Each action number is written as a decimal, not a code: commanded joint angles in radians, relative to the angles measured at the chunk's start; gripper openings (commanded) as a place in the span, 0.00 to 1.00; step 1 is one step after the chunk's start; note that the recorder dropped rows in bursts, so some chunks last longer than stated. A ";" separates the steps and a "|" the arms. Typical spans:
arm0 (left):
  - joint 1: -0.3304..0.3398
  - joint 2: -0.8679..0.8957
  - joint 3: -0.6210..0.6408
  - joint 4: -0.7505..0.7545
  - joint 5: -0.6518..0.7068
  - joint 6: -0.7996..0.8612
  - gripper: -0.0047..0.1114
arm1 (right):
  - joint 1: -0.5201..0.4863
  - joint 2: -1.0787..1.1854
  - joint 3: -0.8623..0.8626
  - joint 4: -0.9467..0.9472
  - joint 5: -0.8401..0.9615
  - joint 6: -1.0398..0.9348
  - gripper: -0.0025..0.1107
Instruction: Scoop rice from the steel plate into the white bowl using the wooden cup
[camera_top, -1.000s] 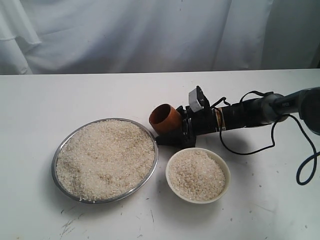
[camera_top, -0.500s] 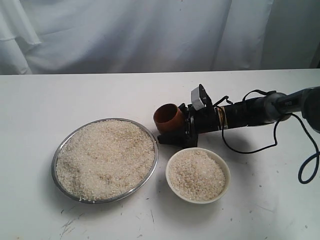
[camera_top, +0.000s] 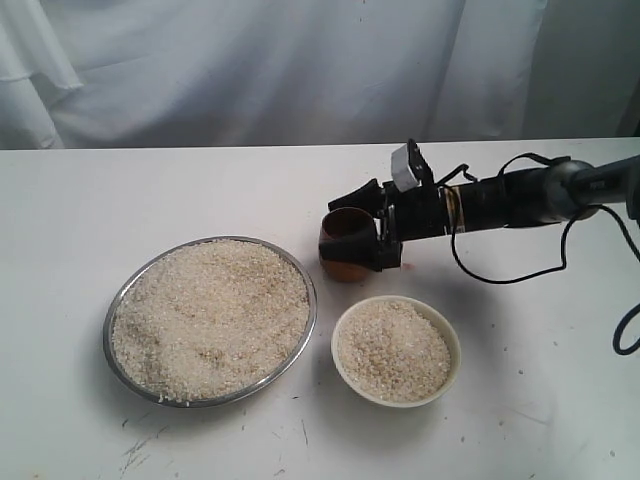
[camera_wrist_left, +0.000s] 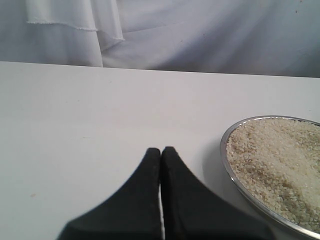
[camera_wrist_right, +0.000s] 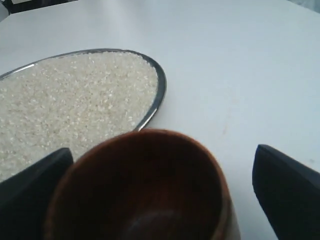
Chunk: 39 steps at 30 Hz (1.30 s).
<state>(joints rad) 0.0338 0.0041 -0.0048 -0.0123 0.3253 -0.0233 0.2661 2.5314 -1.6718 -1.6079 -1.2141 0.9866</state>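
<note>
Orange-brown wood sits between my right gripper's (camera_top: 356, 234) fingers: the wooden cup (camera_top: 343, 258) stands on the white bench (camera_top: 200, 190) just right of centre in the exterior view, above the gap between the two dishes. My right gripper (camera_wrist_right: 162, 152) is released, its jaws spread wide. In the right wrist view one black finger (camera_wrist_right: 32, 185) lies close against the cup's (camera_wrist_right: 145, 195) side, though I cannot tell whether it touches, and the other finger (camera_wrist_right: 287, 190) stands clear of it. The cup's inside looks dark, and I see no grains in it.

The steel plate (camera_top: 312, 310) lies in the lower left of the exterior view, filled nearly to its rim with rice (camera_top: 210, 315). Its right edge comes near the cup without touching. The white bowl (camera_top: 395, 398) sits at lower centre-right, just below the cup and beside the plate, with its own rice (camera_top: 392, 350) inside.

My left gripper (camera_wrist_left: 161, 150) is clenched, its two black fingers pressed together with nothing between them. It is well above bare bench, the plate's rim (camera_wrist_left: 223, 150) and rice (camera_wrist_left: 275, 155) off to one side. It does not show in the exterior view. A white cloth (camera_top: 250, 70) hangs behind the bench.
</note>
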 joint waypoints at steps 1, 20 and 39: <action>-0.003 -0.004 0.005 0.000 -0.006 0.000 0.04 | -0.016 -0.088 -0.001 -0.029 -0.007 0.068 0.80; -0.003 -0.004 0.005 0.000 -0.006 0.000 0.04 | -0.016 -0.446 -0.001 -0.137 -0.007 0.641 0.42; -0.003 -0.004 0.005 0.000 -0.006 0.000 0.04 | -0.018 -0.498 -0.001 -0.137 0.492 0.964 0.02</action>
<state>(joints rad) 0.0338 0.0041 -0.0048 -0.0123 0.3253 -0.0233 0.2539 2.0475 -1.6718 -1.7481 -0.7769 1.9124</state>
